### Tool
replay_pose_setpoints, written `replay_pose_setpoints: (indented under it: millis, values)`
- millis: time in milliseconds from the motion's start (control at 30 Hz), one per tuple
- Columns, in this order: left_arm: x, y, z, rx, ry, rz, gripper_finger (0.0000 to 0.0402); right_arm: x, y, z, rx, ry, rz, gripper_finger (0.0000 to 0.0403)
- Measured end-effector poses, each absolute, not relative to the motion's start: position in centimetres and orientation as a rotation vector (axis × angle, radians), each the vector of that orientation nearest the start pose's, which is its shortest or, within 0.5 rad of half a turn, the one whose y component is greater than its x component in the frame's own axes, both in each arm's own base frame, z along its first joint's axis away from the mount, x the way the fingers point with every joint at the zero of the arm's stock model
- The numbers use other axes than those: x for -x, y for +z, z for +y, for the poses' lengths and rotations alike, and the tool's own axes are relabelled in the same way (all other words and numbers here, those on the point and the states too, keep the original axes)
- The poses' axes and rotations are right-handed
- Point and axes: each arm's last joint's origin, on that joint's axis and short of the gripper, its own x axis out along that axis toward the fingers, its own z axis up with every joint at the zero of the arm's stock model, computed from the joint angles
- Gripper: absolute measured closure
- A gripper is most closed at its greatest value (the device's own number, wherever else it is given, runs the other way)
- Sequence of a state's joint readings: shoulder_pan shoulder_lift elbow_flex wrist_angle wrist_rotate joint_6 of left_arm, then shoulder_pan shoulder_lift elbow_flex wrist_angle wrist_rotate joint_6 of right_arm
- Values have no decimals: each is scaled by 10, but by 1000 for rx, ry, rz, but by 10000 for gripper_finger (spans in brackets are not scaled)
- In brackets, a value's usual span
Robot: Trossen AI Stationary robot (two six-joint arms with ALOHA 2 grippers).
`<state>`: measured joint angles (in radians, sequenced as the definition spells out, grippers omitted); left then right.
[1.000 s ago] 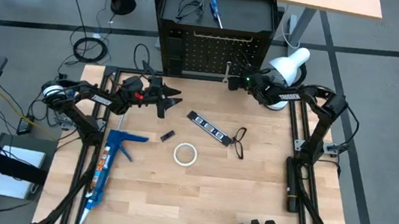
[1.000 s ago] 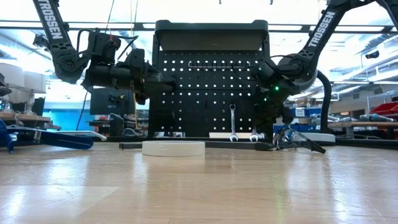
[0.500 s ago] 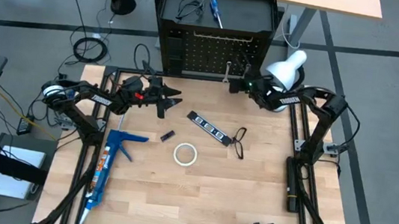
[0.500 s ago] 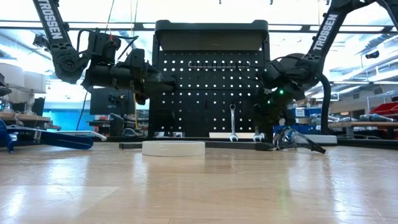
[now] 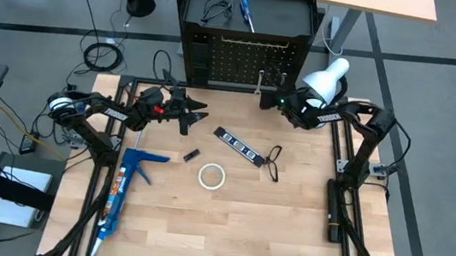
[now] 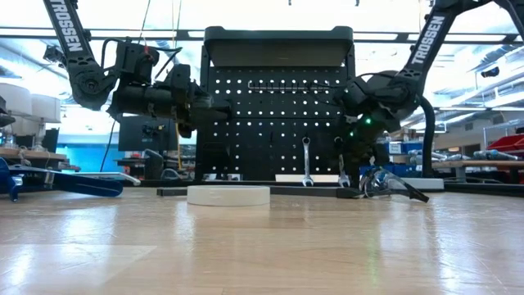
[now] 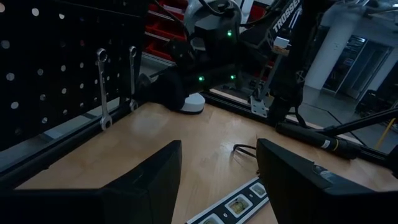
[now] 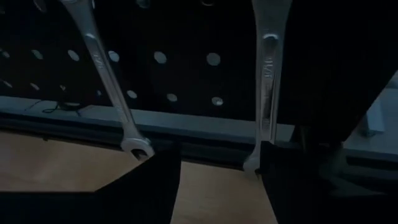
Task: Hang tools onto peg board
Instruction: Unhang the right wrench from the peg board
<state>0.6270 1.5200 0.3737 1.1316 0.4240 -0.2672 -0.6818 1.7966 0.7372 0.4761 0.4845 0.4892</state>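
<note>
The black peg board (image 5: 240,60) stands upright at the table's far edge. Two silver wrenches (image 6: 305,160) (image 6: 342,162) hang on it by their upper ends, side by side. My right gripper (image 8: 217,180) is open just in front of the board, low down. The lower end of the right-hand wrench (image 8: 267,93) is between its fingers. My left gripper (image 5: 197,116) waits open and level over the table's left half. On the table lie a white tape ring (image 5: 211,175), a black strip with white marks (image 5: 236,144) and a pair of black-framed glasses. My right gripper's open fingers stand either side of the right-hand wrench's lower end (image 8: 252,163), coming slanting down from the table's right. That end is close beside one finger (image 8: 280,186); I cannot tell whether they touch. The wrench hangs upright against the board.
A blue caulking gun (image 5: 125,187) lies at the table's left edge and a small dark piece (image 5: 192,155) near the middle. A white desk lamp (image 5: 327,75) stands behind my right arm. A blue-handled screwdriver (image 5: 246,11) and a black wire (image 5: 216,8) lie in the board's top tray.
My right gripper has shifted a little toward the table's front, away from the peg board. The right-hand wrench, earlier mostly hidden behind the gripper with only its lower end showing, now shows hanging at full length beside the other wrench.
</note>
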Motion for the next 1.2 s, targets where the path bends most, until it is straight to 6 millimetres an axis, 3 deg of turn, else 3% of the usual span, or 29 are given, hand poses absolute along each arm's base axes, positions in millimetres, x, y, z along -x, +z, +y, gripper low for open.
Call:
replay_pose_setpoints:
  millis: [267,433,533,667,933,1200]
  values:
    - [-215,168,141,271,203,-20,188,-250,124,-215,-443,-1286,335,180]
    - [-215,169,141,265,201,-30,188,-261,107,-213,-436,-1232,362,180]
    - [-215,169,141,267,194,-26,188,-268,109,-209,-407,-1255,331,180]
    - [-215,169,141,267,192,-26,188,-265,106,-209,-407,-1298,352,180]
    - [-214,169,141,265,191,-28,188,-265,111,-216,-460,-1334,391,181]
    - [-214,169,141,266,187,-25,188,-287,129,-218,-466,-1310,496,182]
